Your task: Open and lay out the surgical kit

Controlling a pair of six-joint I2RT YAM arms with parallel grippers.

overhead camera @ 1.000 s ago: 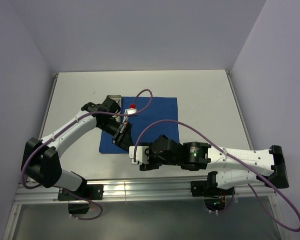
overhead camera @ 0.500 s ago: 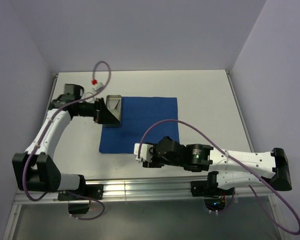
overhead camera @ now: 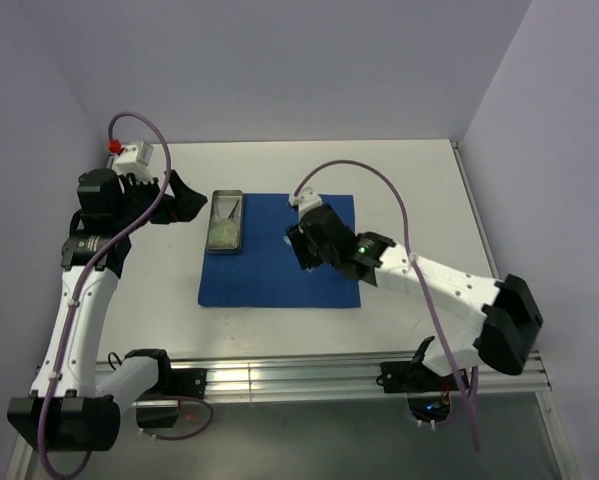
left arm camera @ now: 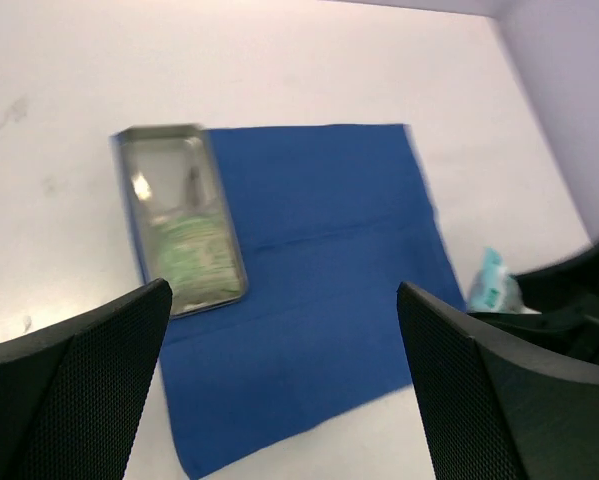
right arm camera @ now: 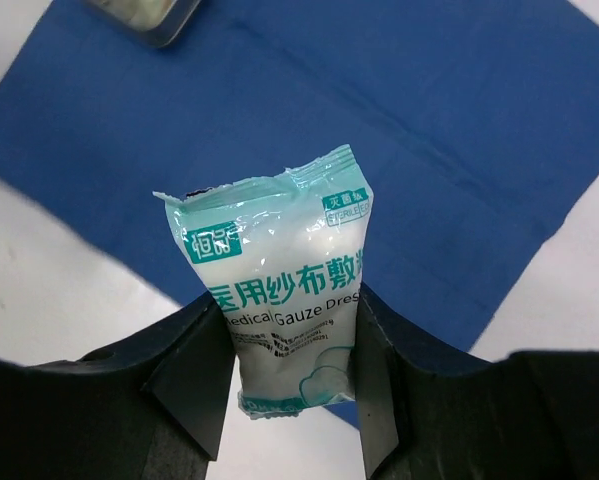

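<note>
**Surgical kit, partly laid out: 1 packet in hand, the rest in the tray**

1. Gauze packet (right arm camera: 289,290). Whitish with teal print. It stands upright between the fingers of my right gripper (right arm camera: 289,330), which is clamped on its lower half with the top seal free. I hold it low so that the bulk hangs clear and the label faces my wrist camera. It hangs above the right half of the cloth, well apart from the tray. I judge that open patch to be the place to set it down.

2. Blue cloth wrap (overhead camera: 279,250). It lies unfolded and flat on the table with its fold creases showing, and it serves as the field for everything else.

3. Steel tray (overhead camera: 225,220). It sits along the cloth's left edge at the far corner, which leaves the middle and right of the cloth bare for laying out.

4. Tray contents. There is 1 second packet (left arm camera: 191,255), greenish, and there are thin steel pieces (left arm camera: 192,185) beyond it. The pieces are too blurred to count, or to tell scissors from tweezers. None of these is laid out yet.

5. Left gripper (left arm camera: 284,290). Its jaws are spread wide and hold nothing. It is raised over the bare table to the left of the tray. I judge that it waits there to leave my right arm room, and to be near the tray for the next pick.

6. Table (overhead camera: 399,180). It is white and walled on 3 sides.
</note>
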